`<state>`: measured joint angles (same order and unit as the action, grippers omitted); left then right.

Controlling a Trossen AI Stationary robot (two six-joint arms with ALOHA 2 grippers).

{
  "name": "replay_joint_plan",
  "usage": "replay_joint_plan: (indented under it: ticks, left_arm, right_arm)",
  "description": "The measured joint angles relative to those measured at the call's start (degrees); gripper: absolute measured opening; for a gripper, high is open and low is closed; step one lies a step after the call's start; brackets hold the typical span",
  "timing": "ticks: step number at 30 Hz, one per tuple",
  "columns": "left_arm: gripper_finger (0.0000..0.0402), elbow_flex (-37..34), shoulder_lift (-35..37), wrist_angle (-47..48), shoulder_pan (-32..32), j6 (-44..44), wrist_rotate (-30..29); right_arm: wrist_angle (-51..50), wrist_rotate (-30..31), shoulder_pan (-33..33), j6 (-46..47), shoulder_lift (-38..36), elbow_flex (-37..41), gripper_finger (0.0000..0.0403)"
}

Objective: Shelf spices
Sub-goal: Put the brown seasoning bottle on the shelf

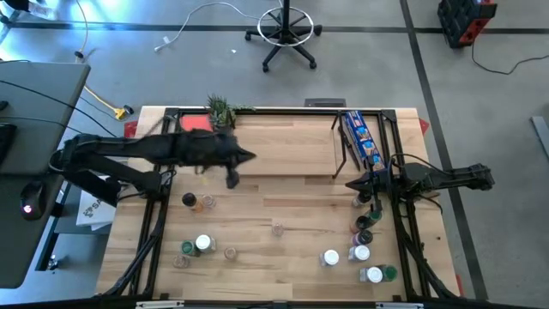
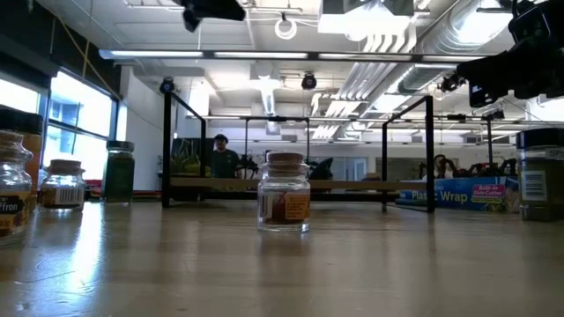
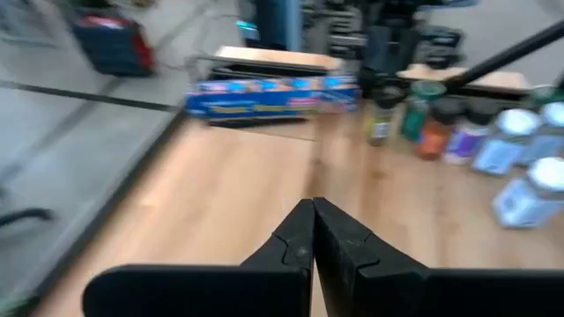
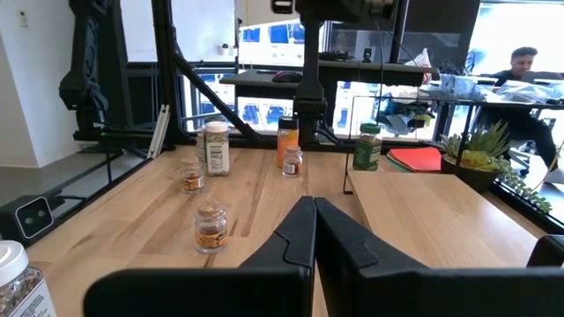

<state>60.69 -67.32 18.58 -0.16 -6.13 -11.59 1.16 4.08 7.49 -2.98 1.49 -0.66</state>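
Note:
Small spice jars stand upright on the table in two groups: one near the left edge (image 1: 203, 244), one near the right edge (image 1: 358, 253). A single jar (image 1: 277, 227) stands between them, close up in the low view (image 2: 284, 192). The light-wood shelf (image 1: 283, 142) stands on thin black legs along the table's far side. My left gripper (image 1: 249, 156) hangs shut above the shelf's near left part (image 3: 313, 211) and holds nothing. My right gripper (image 1: 350, 184) waits shut at the right, beside the shelf's near right corner (image 4: 313, 207).
A long blue packet (image 1: 362, 137) lies on the table just past the shelf's right end. A small green plant (image 1: 220, 110) and a red flat square (image 1: 196, 122) sit at its far left. A black frame (image 1: 154, 223) runs along the table's sides. Bare wood lies between the jar groups.

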Motion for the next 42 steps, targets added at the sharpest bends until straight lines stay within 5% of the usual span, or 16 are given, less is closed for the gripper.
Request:
replay_joint_plan:
  ticks: [4, 8, 24, 34, 42]
  left_arm:
    - [0.0001, 0.13, -5.66, -6.31, -0.06, -6.02, 8.87]
    - [0.0019, 0.25, -10.40, -7.82, -2.85, -3.97, 9.44]
    - [0.0235, 12.02, -30.15, -0.07, -12.39, -5.56, 10.89]
    - [0.0248, 12.98, -35.07, 5.44, -16.15, 3.27, 5.50]
    - [0.0249, 12.96, -41.28, 4.32, -16.41, 6.32, 7.50]
  right_arm:
    - [-0.01, 0.02, 0.02, 0.00, 0.01, -0.01, 0.0000]
    - [-0.01, 0.01, 0.00, -0.01, 0.01, 0.01, 0.0000]
    - [-0.01, 0.00, 0.01, 0.00, 0.01, 0.00, 0.0000]
    - [-0.01, 0.01, 0.01, -0.01, 0.05, 0.01, 0.0000]
    - [-0.01, 0.00, 0.02, -0.02, 0.03, 0.01, 0.0000]
